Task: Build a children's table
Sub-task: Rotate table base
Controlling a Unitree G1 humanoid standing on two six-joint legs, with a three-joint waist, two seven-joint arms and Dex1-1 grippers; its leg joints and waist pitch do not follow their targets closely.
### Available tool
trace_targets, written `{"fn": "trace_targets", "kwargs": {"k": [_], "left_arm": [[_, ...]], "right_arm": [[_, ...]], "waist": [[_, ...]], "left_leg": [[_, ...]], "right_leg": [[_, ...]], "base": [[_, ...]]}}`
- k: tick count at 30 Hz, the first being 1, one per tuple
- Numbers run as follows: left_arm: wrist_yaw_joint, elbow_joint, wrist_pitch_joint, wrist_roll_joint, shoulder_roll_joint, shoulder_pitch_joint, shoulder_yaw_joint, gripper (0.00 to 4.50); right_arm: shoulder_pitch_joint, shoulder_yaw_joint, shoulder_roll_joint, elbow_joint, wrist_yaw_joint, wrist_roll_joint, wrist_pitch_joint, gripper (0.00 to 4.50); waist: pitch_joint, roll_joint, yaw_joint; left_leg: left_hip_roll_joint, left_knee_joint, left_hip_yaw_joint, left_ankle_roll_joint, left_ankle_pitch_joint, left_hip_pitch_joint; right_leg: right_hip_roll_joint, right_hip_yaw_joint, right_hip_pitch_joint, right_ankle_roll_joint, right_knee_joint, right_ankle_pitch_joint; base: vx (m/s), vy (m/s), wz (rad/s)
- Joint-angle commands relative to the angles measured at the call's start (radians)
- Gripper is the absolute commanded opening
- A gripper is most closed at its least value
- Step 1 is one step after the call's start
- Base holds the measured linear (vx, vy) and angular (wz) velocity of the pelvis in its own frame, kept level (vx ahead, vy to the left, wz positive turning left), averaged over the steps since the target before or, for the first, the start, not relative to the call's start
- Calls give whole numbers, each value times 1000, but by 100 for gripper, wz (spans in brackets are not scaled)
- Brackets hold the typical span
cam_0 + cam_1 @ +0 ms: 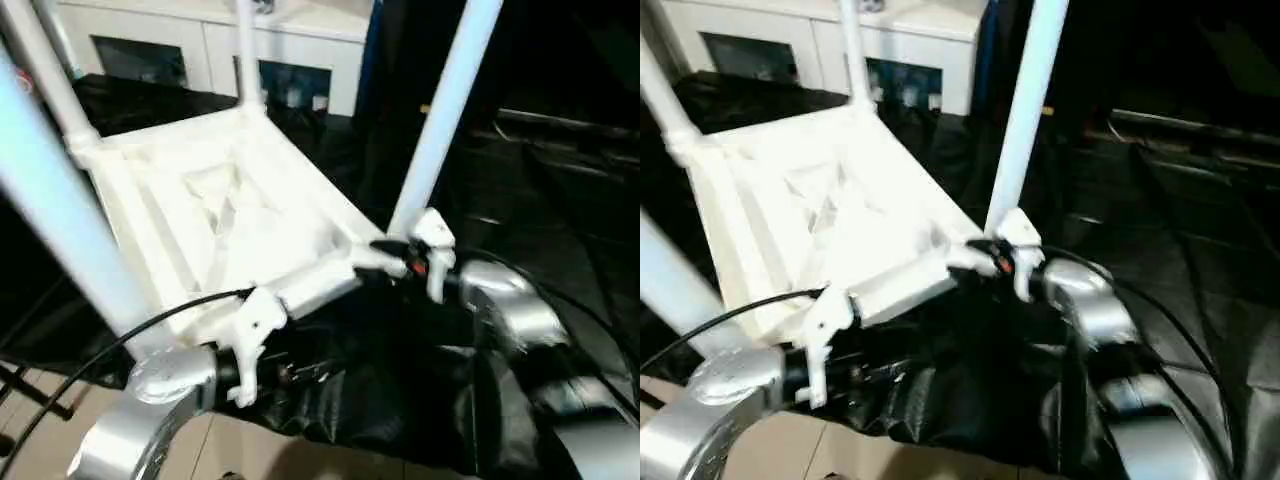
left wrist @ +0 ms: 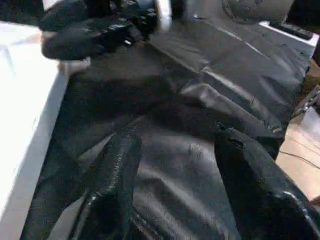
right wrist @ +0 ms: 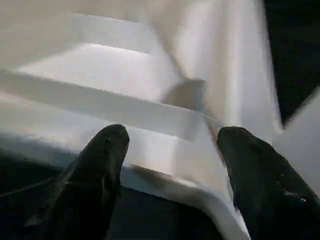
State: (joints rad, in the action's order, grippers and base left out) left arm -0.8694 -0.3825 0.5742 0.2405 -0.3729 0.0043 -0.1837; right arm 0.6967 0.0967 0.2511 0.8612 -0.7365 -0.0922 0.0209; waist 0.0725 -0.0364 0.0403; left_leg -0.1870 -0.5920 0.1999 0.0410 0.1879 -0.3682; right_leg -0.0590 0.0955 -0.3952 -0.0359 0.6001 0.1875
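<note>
The upturned tabletop (image 1: 215, 215) (legs (image 1: 445, 110) pointing up) lies on the black-covered bench (image 2: 210, 95), both grippers' jaws spread at its near edge, left gripper (image 2: 175, 195), right gripper (image 3: 170, 175), grasping nothing.

I see black sheeting (image 1: 400, 390) draped over the work surface, a white glass-doored cabinet (image 1: 200, 45) behind, tan floor (image 1: 60, 440) below, dark surroundings right.
</note>
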Motion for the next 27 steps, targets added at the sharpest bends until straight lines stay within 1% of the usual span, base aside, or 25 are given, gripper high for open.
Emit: {"fn": "trace_targets", "kwargs": {"k": [1, 2, 3, 4, 5, 6, 7, 9, 10, 12, 14, 15, 16, 17, 18, 19, 21, 22, 23, 25, 26, 27], "left_arm": [[-5, 33, -23, -18, -15, -4, -1, 305], [-8, 75, -46, -28, -21, -17, -9, 323], [-8, 75, -46, -28, -21, -17, -9, 332], [-19, 126, -71, -35, -24, -33, -12, 341], [-30, 176, -98, -43, -29, -49, -17, 341], [-37, 208, -115, -47, -33, -59, -20, 348], [-46, 256, -140, -50, -37, -70, -20, 354], [-55, 281, -152, -51, -39, -75, -24, 375], [-69, 302, -162, -47, -43, -78, -30, 375], [-84, 325, -182, -41, -45, -79, -32, 383], [-113, 364, -214, -25, -47, -83, -27, 411], [-130, 391, -233, -20, -50, -90, -20, 420], [-148, 429, -257, -16, -55, -102, -7, 420], [-150, 434, -261, -15, -55, -104, -5, 424], [-142, 453, -293, -21, -64, -102, 3, 429], [-141, 458, -305, -20, -70, -98, 9, 444], [-146, 466, -314, -18, -73, -96, 12, 444], [-148, 481, -336, -23, -77, -96, 14, 444], [-159, 514, -372, -26, -82, -99, 21, 444], [-176, 555, -422, -26, -88, -101, 32, 444], [-199, 564, -430, -7, -87, -102, 42, 444], [-199, 564, -430, -7, -87, -102, 42, 444]], "right_arm": [[34, -44, 5, 77, 169, 31, -5, 323], [49, -47, 0, 111, 214, 39, -11, 323], [49, -47, 0, 111, 214, 39, -11, 323], [58, -54, -5, 131, 242, 39, -14, 323], [69, -61, -10, 152, 267, 37, -19, 323], [76, -66, -13, 166, 281, 36, -23, 323], [93, -71, -18, 194, 303, 36, -36, 323], [105, -74, -20, 214, 315, 36, -45, 323], [120, -82, -24, 239, 330, 32, -54, 323], [135, -91, -27, 264, 349, 30, -62, 323], [155, -99, -28, 295, 372, 31, -75, 323], [162, -103, -27, 306, 379, 30, -78, 323], [169, -108, -25, 317, 388, 27, -81, 323], [170, -109, -24, 318, 390, 27, -82, 323], [177, -113, -23, 332, 398, 27, -89, 323], [179, -114, -22, 337, 399, 27, -92, 323], [181, -115, -21, 343, 399, 28, -96, 323], [182, -117, -19, 347, 402, 29, -98, 323], [183, -119, -15, 357, 402, 30, -105, 323], [183, -122, -9, 367, 401, 32, -114, 323], [183, -125, -6, 371, 395, 33, -116, 323], [183, -125, -6, 371, 395, 33, -116, 323]], "waist": [[-53, 1, -2], [-54, 0, 0], [-54, 0, 0], [-52, 0, 4], [-55, -1, 8], [-56, 0, 9], [-58, -1, 9], [-60, -1, 10], [-61, 0, 12], [-61, 0, 13], [-60, 0, 13], [-63, 4, 15], [-63, 3, 13], [-62, 2, 14], [-64, 2, 13], [-63, 2, 12], [-65, 1, 11], [-67, 2, 10], [-68, 0, 8], [-68, 1, 6], [-68, 2, 5], [-67, 1, 5]], "left_leg": [[-57, 69, -27, -20, 178, 16], [-56, 67, -25, -11, 199, 23], [-56, 67, -25, -11, 199, 23], [-55, 68, -24, -10, 215, 24], [-55, 69, -25, -9, 207, 22], [-55, 70, -25, -7, 204, 21], [-55, 70, -25, -6, 191, 19], [-55, 69, -25, -6, 189, 19], [-56, 68, -24, -6, 186, 19], [-55, 67, -23, -7, 184, 17], [-54, 66, -23, -6, 195, 17], [-54, 66, -24, -4, 197, 18], [-55, 67, -24, -1, 202, 17], [-53, 67, -24, -2, 202, 17], [-54, 67, -25, 2, 208, 18], [-55, 67, -25, 2, 210, 17], [-55, 66, -25, 2, 201, 16], [-55, 65, -25, -3, 192, 15], [-54, 64, -24, -8, 184, 15], [-53, 64, -23, -16, 181, 15], [-55, 63, -23, -15, 184, 15], [-55, 64, -23, -14, 186, 15]], "right_leg": [[-95, -70, 34, -180, -80, 323], [-91, -70, 29, -168, -80, 330], [-91, -70, 29, -168, -80, 330], [-89, -71, 29, -158, -83, 332], [-91, -72, 32, -153, -79, 320], [-91, -72, 33, -152, -77, 310], [-92, -72, 36, -161, -71, 273], [-93, -73, 37, -165, -69, 263], [-95, -74, 38, -171, -67, 255], [-94, -74, 39, -176, -66, 253], [-96, -75, 36, -176, -68, 272], [-96, -74, 38, -175, -67, 273], [-95, -74, 39, -176, -67, 271], [-94, -73, 38, -174, -68, 275], [-94, -73, 39, -174, -65, 271], [-95, -73, 39, -174, -65, 272], [-94, -73, 41, -179, -63, 253], [-94, -74, 41, -185, -60, 236], [-94, -73, 41, -191, -59, 221], [-95, -73, 41, -197, -60, 218], [-96, -74, 41, -202, -59, 217], [-95, -74, 41, -202, -59, 220]], "base": [[0, 0, 0], [0, 0, 0], [0, 0, 0], [0, 0, 0], [0, 0, 0], [0, 0, 0], [0, 0, 0], [0, 0, 0], [0, 0, 0], [0, 0, 0], [0, 0, 0], [0, 0, 0], [0, 0, 0], [0, 0, 0], [0, 0, 0], [0, 0, 0], [0, 0, 0], [0, 0, 0], [0, 0, 0], [0, 0, 0], [0, 0, 0], [0, 0, 0]]}}
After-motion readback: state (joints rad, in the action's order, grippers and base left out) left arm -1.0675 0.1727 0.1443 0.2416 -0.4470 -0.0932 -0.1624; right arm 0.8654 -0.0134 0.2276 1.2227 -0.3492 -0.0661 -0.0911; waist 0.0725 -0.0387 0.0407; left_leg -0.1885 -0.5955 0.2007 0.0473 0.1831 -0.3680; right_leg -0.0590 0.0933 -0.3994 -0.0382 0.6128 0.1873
